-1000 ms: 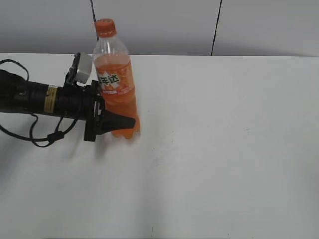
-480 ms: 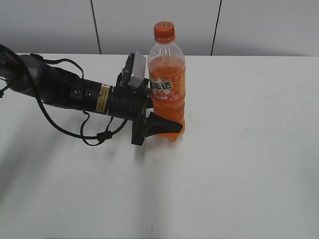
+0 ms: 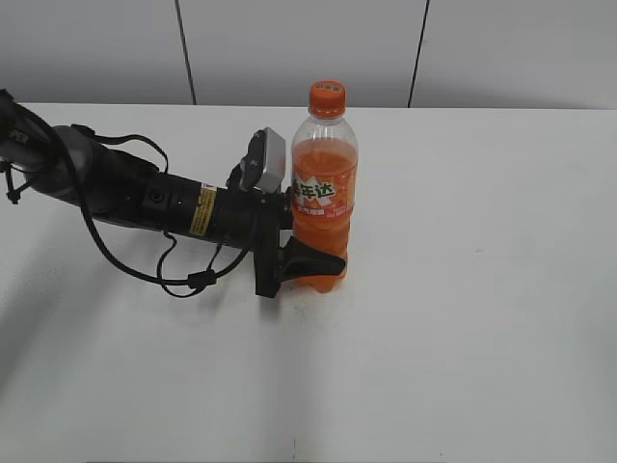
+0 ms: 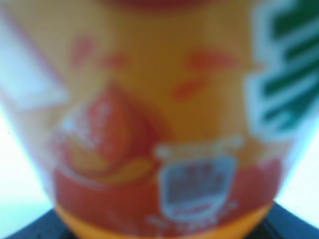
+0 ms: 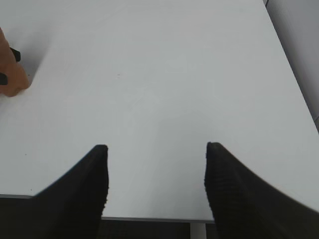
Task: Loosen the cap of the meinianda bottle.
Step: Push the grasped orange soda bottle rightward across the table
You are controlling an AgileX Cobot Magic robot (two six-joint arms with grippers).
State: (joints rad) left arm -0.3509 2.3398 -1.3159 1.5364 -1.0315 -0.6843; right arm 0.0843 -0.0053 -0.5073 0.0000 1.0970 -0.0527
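The meinianda bottle [image 3: 324,198] stands upright near the middle of the white table, full of orange drink, with its orange cap [image 3: 327,97] on top. My left gripper [image 3: 318,262] is shut on the bottle's lower body, reaching in from the left. In the left wrist view the bottle's label [image 4: 164,124] fills the frame, blurred. My right gripper [image 5: 157,149] is open and empty over the table's near right part; it does not show in the exterior view. The bottle's base shows at the left edge of the right wrist view [image 5: 10,74].
The white table [image 3: 482,289] ends at a grey panelled wall [image 3: 289,48] behind the bottle. The left arm and its cables [image 3: 145,198] lie across the table's left half. The table's front edge [image 5: 154,217] shows under the right gripper.
My left gripper has carried the bottle from the far left to the right, toward the table's middle, and a little lower, holding it upright throughout.
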